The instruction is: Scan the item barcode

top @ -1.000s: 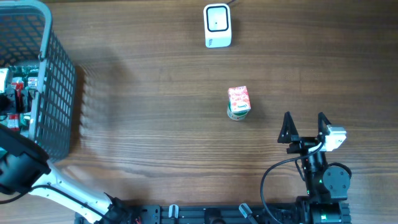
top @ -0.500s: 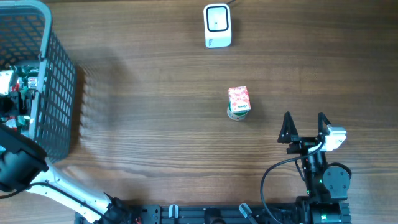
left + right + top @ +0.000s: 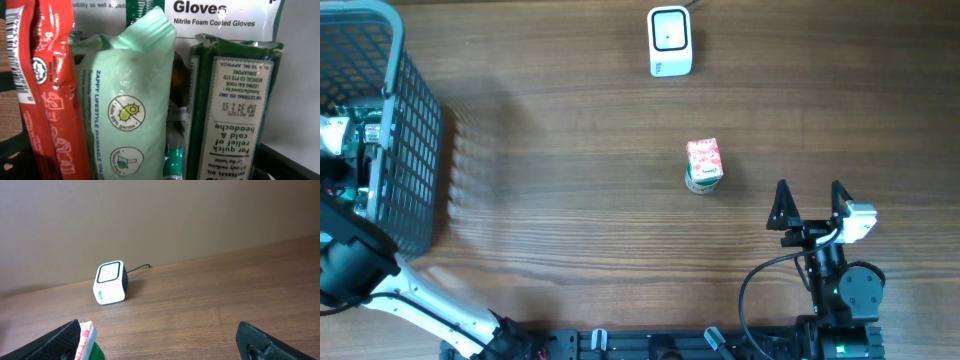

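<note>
Scan pending, by appearance: left gripper [image 3: 334, 140], jaws wide, packs [image 3: 125, 100] in basket [image 3: 395, 60] directly ahead; right gripper [image 3: 810, 190] spread and empty, carton [image 3: 704, 164] just ahead-left, scanner [image 3: 670, 42] beyond; no item grasped.

A grey mesh basket [image 3: 415, 150] stands at the left end of the wooden table [image 3: 570, 200]

On the table [image 3: 570, 200], a small carton [image 3: 704, 165] is set near the centre, with the barcode scanner [image 3: 670, 41] at about its 12 o'clock and the wire basket [image 3: 415, 150] well apart at 9 o'clock. Inside the basket, a wipes pack [image 3: 130, 100] is stood between a sachet [image 3: 47, 90] and a medicine box [image 3: 235, 110], with a gloves pack [image 3: 220, 17] behind them.
</note>
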You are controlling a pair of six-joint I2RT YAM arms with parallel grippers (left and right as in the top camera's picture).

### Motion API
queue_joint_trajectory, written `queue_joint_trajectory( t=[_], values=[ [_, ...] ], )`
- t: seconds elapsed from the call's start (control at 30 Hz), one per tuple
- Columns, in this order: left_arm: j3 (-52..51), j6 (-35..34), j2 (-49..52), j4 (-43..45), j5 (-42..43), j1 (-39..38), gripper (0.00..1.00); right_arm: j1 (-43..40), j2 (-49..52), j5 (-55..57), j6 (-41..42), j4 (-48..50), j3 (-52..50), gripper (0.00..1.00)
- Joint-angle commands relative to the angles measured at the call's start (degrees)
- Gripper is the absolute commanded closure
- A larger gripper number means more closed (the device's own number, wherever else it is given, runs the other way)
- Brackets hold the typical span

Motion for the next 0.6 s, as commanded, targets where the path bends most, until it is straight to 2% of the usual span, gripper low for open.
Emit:
queue_joint_trajectory(
  t=[0.0,0.23,0.57],
  values=[
    [-2.7,-1.6,0.8,-1.1,1.6,-2.1,0.00,0.4,-0.5,0.1,0.2,0.2,-0.1,0.00],
    [-1.4,-1.6,-3.3,-0.7,0.4,-4.7,0.00,0.4,-0.5,0.1,0.2,0.2,-0.1,0.00],
    [-1.9,-2.9,-3.4,-1.8,-1.6,-6.9,0.00,0.4,-0.5,0.1,0.2,0.2,-0.1,0.00]
  ],
)
